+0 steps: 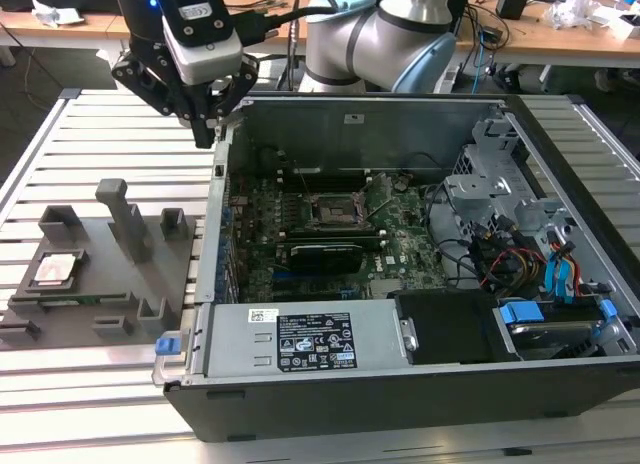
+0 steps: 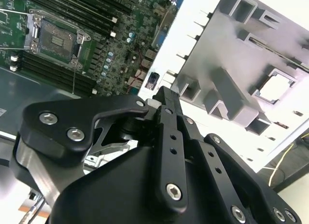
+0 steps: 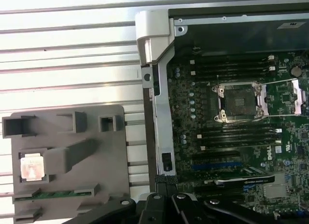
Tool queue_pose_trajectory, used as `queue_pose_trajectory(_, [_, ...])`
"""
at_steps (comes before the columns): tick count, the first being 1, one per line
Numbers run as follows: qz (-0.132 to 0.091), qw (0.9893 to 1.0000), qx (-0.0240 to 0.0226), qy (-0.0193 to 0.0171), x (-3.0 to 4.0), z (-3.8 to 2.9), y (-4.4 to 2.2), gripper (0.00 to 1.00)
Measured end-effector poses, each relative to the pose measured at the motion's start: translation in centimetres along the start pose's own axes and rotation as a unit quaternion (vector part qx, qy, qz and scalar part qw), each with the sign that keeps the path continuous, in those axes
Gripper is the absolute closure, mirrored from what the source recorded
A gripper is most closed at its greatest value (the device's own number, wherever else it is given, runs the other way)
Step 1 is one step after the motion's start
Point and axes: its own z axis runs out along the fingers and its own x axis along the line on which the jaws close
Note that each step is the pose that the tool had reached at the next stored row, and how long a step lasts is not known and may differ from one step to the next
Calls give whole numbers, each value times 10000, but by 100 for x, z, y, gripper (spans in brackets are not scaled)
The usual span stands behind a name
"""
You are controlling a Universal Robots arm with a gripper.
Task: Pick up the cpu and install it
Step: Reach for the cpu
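The exterior view looks down from high in front, across the slatted desk [image 1: 100,414] onto the open computer case [image 1: 400,409], with the grey tray [image 1: 95,284] at the exterior view's left, all from well back. The first wrist view faces straight down over the case's side wall. The second wrist view looks obliquely, close past the hand [image 2: 163,96]. All three share the grey tray and the motherboard socket [image 1: 332,212]

A slatted metal tabletop [image 1: 100,404] of pale grey bars carries the scene; in the first wrist view its slats [image 3: 72,40] glare white under strong light. Beyond the tabletop's far edge stand wooden desks [image 1: 90,29], strewn with cables [image 1: 490,6] and a crumpled white scrap [image 1: 55,11]. Dark floor [image 1: 50,74] lies beneath them.
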Motion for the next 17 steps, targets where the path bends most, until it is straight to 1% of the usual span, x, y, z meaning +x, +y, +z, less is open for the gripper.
queue_pose_trajectory(4, [0,10000,0,0,63,-1,-5,89])
queue_pose_trajectory(11, [0,10000,0,0,154,-4,-12,89])
queue_pose_trajectory(13, [0,10000,0,0,193,-5,-14,89])
queue_pose_trajectory(17, [0,10000,0,0,236,-6,-18,89])
